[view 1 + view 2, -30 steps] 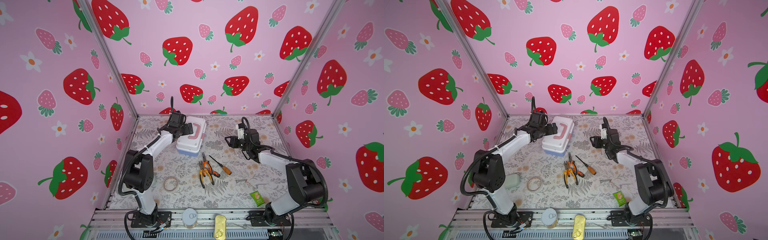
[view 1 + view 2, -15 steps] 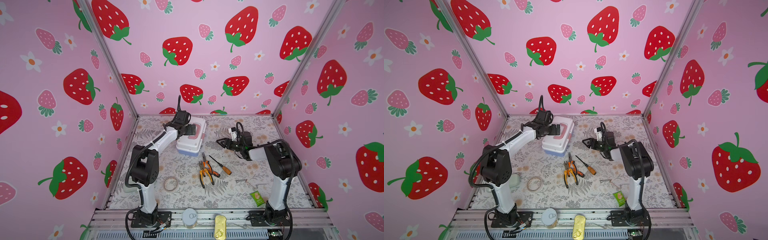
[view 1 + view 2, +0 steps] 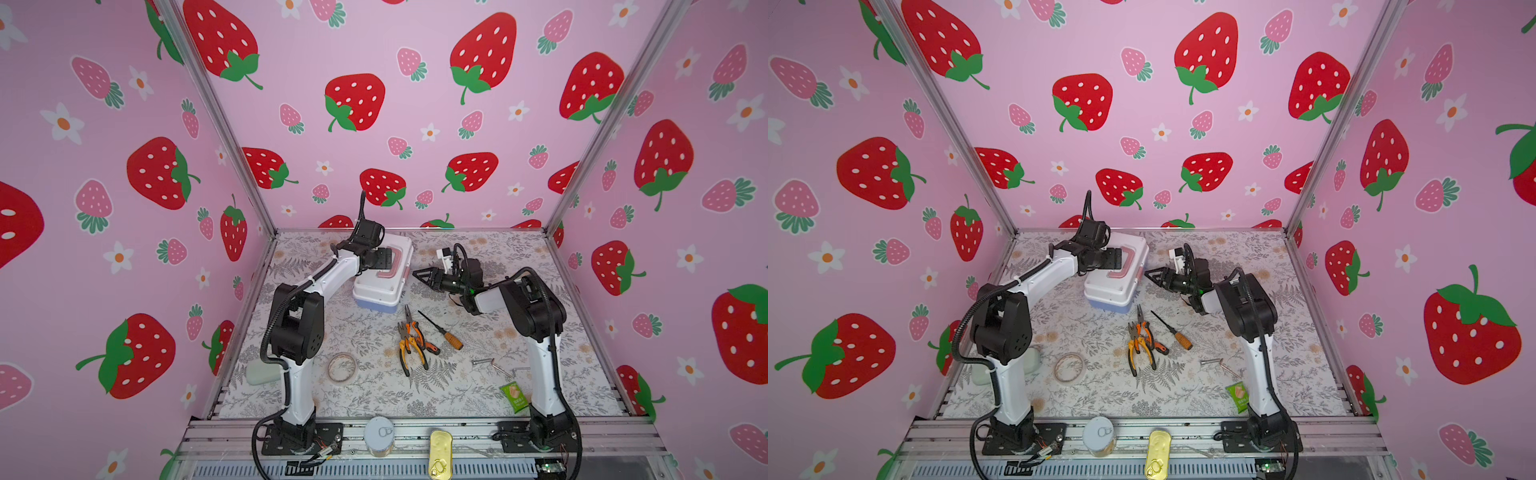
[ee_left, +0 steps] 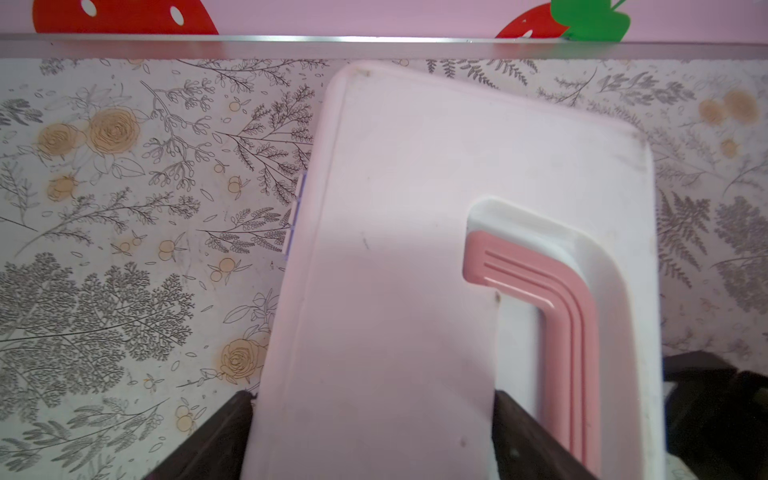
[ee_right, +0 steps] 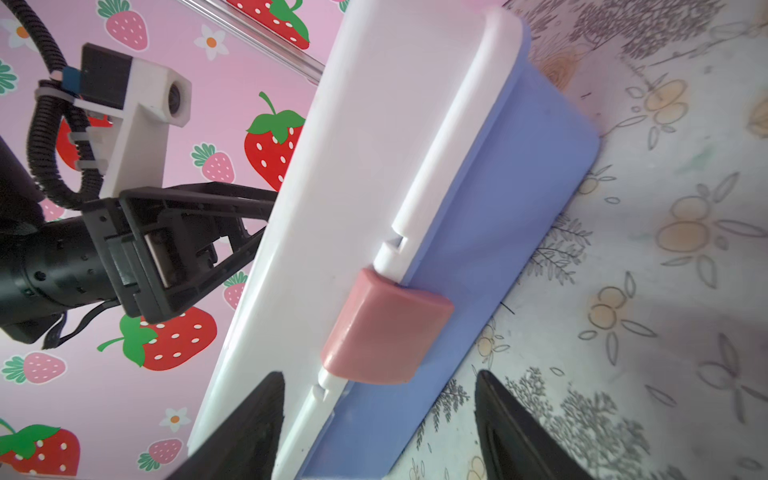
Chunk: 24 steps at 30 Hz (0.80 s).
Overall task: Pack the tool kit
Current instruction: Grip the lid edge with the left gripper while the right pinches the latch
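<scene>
The tool kit [image 3: 380,286] [image 3: 1115,286] stands closed at the back of the table, white lid over blue base. My left gripper [image 3: 385,258] [image 4: 372,436] reaches over the lid, still wide open: one finger sits at the hinge edge and one in the pink handle's [image 4: 577,332] recess. My right gripper [image 3: 417,273] [image 5: 378,415] is open and points at the case's front, its fingers to either side just short of the pink latch [image 5: 386,328]. Orange-handled pliers [image 3: 409,345], a screwdriver [image 3: 442,330] and hex keys [image 3: 492,365] lie loose in front.
A tape ring [image 3: 342,368] lies near the left arm's base, with a pale green case [image 3: 262,374] at the table's left edge. A green packet [image 3: 515,397] sits by the right arm's base. On the front rail stand a round tin [image 3: 379,434] and a yellow tin [image 3: 440,455].
My right gripper has swung left to the case's latch side and opened wider. The left gripper has slid further over the lid and begun to close.
</scene>
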Available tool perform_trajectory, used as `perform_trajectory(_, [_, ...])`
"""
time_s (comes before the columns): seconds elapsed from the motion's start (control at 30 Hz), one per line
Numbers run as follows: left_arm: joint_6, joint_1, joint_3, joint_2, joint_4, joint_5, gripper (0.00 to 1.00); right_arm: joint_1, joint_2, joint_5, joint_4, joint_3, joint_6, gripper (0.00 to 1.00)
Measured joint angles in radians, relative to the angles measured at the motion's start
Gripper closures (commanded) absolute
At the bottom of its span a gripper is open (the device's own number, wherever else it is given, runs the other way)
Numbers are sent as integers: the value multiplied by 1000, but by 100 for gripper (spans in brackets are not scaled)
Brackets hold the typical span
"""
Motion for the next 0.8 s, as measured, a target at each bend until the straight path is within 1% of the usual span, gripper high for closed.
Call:
perform_trajectory(0.13, [-2, -2, 2, 0, 0, 19, 24, 2, 38, -2, 61, 28, 63, 35])
perform_trajectory(0.3, [-8, -1, 1, 0, 1, 31, 28, 11, 94, 2, 114, 55, 137, 34])
perform_trajectory(0.53, [-11, 0, -23, -13, 26, 34, 31, 29, 138, 3, 127, 104, 196, 32])
perform_trajectory(0.73, [-39, 12, -59, -33, 53, 31, 32, 40, 161, 8, 126, 174, 245, 37])
perform_trajectory(0.8, [-44, 16, -59, -33, 54, 32, 32, 44, 172, 14, 126, 185, 259, 40])
